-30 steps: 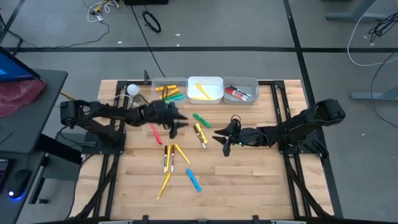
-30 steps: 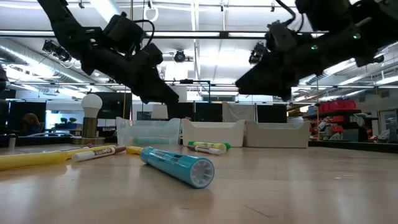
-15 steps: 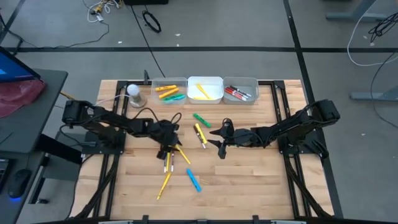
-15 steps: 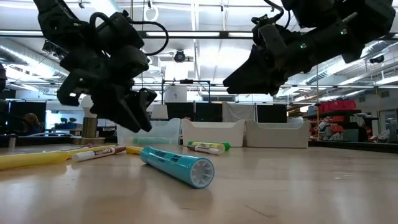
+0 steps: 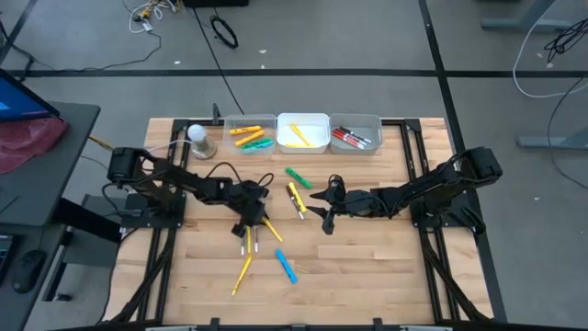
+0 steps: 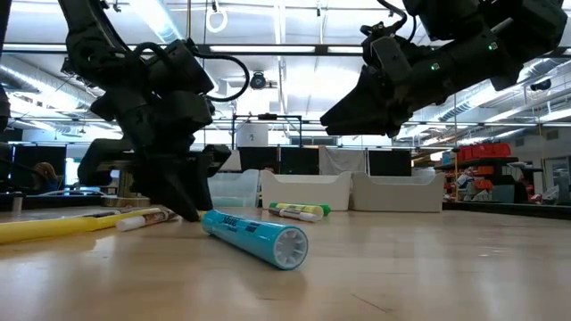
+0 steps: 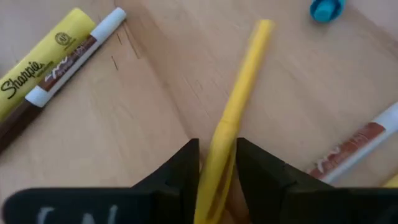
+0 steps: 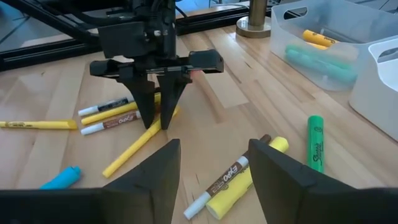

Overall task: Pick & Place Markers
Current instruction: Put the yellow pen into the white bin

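Markers lie scattered mid-bench; my left gripper (image 7: 216,163) has its fingers straddling a yellow marker (image 7: 239,102), closing on it but not clearly clamped; I'd squeeze squarely across the barrel before lifting, clear of its neighbours; its long axis runs straight ahead between the fingers; right gripper (image 8: 211,165) hovers open nearby.

"Sharpie" in black script on fat yellow marker (image 7: 43,68). "Sharpie" lettering along green marker (image 8: 316,142). "Expo" on brown white-capped marker (image 8: 225,176).
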